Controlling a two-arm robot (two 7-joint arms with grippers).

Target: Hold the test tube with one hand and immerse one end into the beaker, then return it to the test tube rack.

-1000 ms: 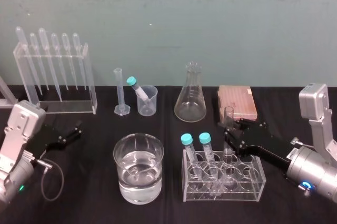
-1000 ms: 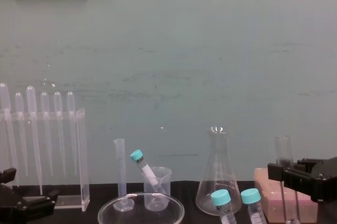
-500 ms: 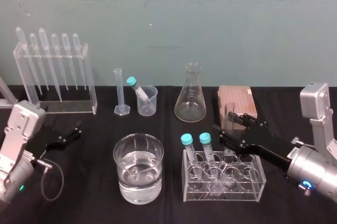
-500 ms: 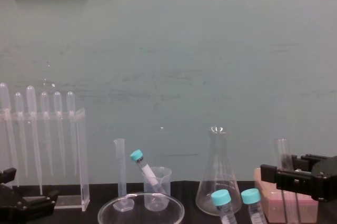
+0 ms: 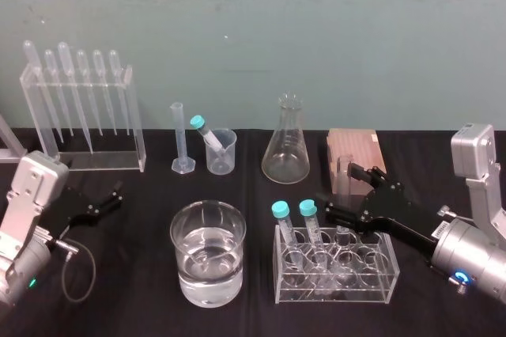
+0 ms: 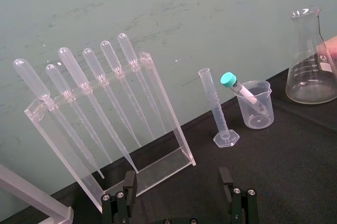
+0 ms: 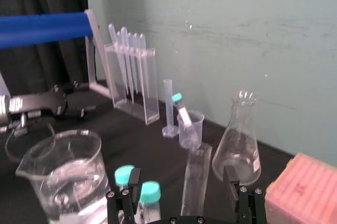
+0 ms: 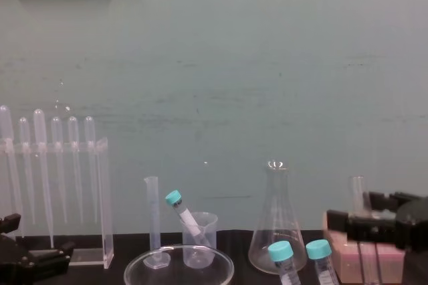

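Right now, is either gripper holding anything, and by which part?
Nothing is held. The right gripper has its jaws open on either side of the test tube, not touching it. The left gripper is parked, open.

No wording or number can be read anywhere. The conical flask point(image 6: 310, 61) carries printed scale marks and a white patch, too small to read. The graduated cylinder point(image 6: 217, 109) shows only fine lines.
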